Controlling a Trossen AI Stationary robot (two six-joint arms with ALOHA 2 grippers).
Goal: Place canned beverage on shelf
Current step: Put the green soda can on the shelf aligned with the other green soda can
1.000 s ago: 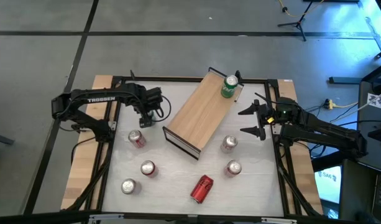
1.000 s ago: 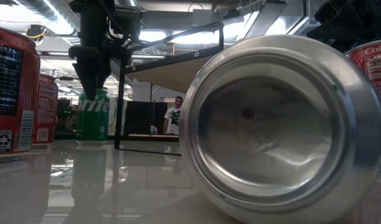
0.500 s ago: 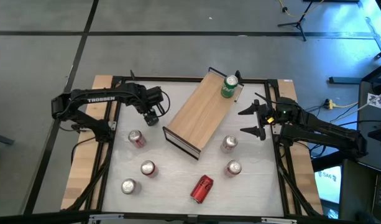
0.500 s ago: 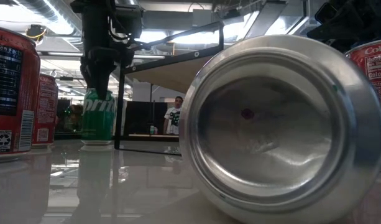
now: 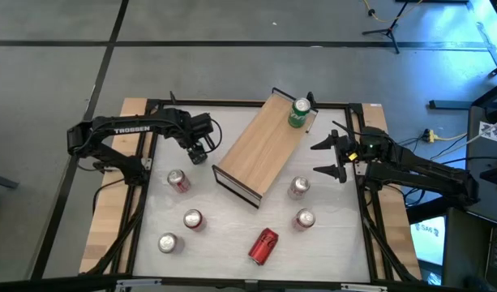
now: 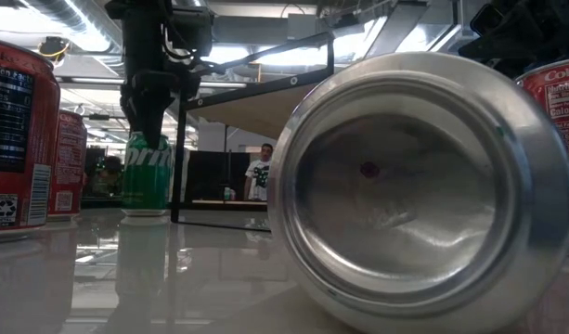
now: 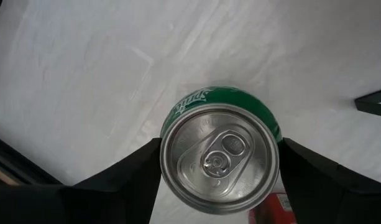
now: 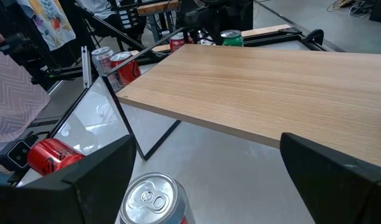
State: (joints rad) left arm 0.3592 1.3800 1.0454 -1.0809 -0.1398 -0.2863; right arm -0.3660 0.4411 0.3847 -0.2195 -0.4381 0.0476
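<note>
High view: the left pincer (image 5: 199, 152) stands over the white tabletop (image 5: 232, 235) just left of the shelf (image 5: 263, 147), a light-wood board set diagonally from near-centre to far-right. The left wrist view shows why it sits there: its two dark fingers (image 7: 125, 171) are closed against opposite sides of an upright green can (image 7: 220, 152), gripping it near the rim so the can can be raised without tipping. In the low view that can's base appears level with the tabletop, so it has not left the surface.

A second green can (image 5: 299, 113) already stands at the shelf's far end, which leaves the nearer length of board free for the held one. The right pincer (image 5: 333, 158) waits to the right of the shelf with its fingers spread wide and nothing between them. In the right wrist view a silver-topped can (image 8: 150, 198) stands on the tabletop below those fingers. Other cans remain on the near tabletop, among them a red can lying on its side (image 5: 263, 246).
</note>
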